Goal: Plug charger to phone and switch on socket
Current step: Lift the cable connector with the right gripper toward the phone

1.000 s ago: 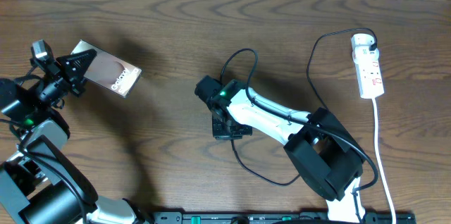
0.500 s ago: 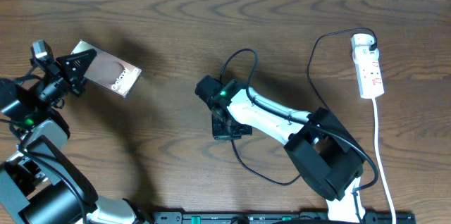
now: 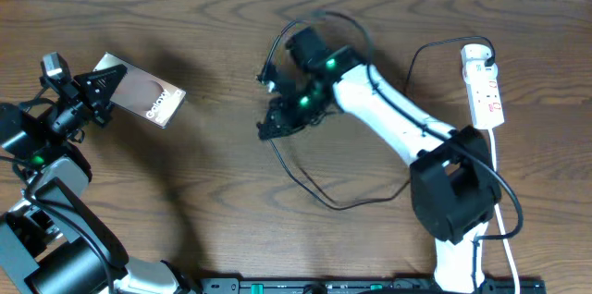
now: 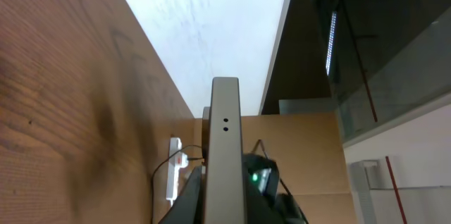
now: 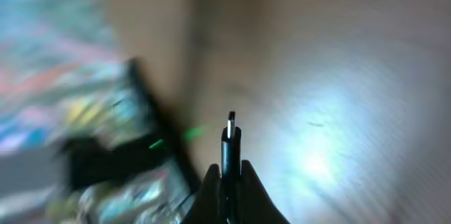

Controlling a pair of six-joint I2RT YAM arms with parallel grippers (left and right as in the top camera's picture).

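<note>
Left gripper: clamped on phone edge, far left of table. Socket — far right, well apart from phone. Right gripper: pinched tight on charger plug, mid-table — metal tip jutting past fingers.

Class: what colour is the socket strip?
The socket is white with small red marks; overhead view shows it best.

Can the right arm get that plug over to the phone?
Probably yes: only bare table lies between the right fingers holding the plug and the phone in the left fingers.
</note>
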